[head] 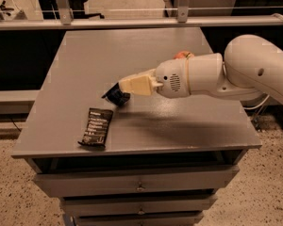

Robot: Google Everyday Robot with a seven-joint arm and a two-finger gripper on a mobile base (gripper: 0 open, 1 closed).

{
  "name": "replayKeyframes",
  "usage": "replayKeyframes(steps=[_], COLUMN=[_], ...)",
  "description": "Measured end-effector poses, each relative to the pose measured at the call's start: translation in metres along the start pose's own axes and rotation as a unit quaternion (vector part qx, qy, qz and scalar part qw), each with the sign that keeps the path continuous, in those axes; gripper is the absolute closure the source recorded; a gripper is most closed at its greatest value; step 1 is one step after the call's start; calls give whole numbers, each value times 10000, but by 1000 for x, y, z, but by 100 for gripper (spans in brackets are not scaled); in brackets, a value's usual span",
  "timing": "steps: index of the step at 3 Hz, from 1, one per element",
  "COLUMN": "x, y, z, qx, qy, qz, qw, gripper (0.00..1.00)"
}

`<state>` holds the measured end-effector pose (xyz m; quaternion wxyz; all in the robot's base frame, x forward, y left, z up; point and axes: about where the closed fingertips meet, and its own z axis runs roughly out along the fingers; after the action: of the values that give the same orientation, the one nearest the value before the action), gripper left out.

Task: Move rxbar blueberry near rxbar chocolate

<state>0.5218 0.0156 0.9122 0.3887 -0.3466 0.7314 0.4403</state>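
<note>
One camera, high in front, looking down over the near edge.
It faces the far edge from fairly close and takes in all four corners of the surface (132,51) and the drawers (137,185) below. The hand (125,89), clamping the rxbar blueberry (115,96), extends from the right edge to left of centre.
</note>
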Motion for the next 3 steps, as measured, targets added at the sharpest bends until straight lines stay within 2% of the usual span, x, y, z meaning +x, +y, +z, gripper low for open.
replayKeyframes(steps=[2,3], x=[36,44], y=[-5,-9], z=[-30,-45], qx=[300,353], qy=[485,730], qz=[181,241], qw=[9982,9964], gripper=[100,83])
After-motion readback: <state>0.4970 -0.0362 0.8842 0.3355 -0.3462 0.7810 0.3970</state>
